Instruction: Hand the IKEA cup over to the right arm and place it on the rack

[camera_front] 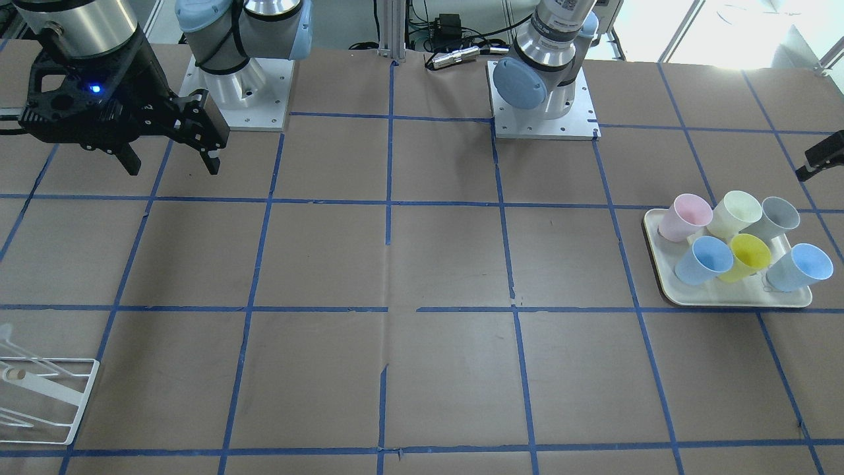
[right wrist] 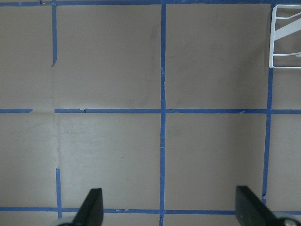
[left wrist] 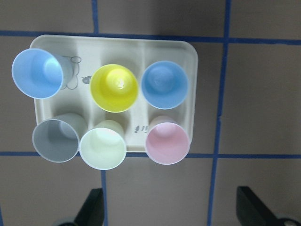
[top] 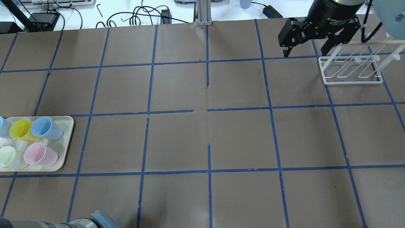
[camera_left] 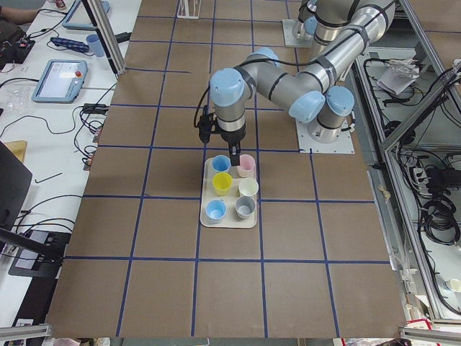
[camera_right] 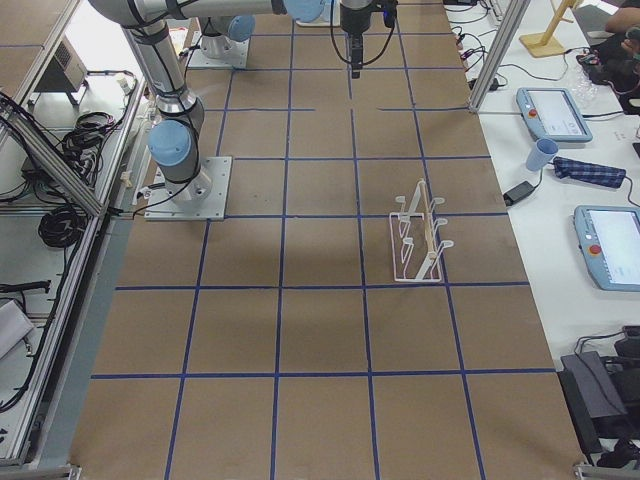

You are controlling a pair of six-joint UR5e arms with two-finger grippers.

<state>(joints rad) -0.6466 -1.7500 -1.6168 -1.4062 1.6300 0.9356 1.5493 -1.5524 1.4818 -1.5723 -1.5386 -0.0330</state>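
None of the task is done: the grey cup point(left wrist: 55, 140) stands in the tray point(left wrist: 193, 70) at the bench's left edge, the left tool point(left wrist: 169, 200) hangs above the tray, spread apart and empty, and the right tool point(camera_front: 173, 165), also apart and empty, hangs clear of the rack point(top: 352, 82) near the far right corner.

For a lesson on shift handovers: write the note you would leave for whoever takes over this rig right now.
Left gripper: open, empty, above the tray.
Right gripper: open, empty, raised, off to the side of the rack.
IKEA cup: mouth up, at a corner of the tray.
Done: nothing yet.
Left: grasp the cup, hand it over, place it on the rack.
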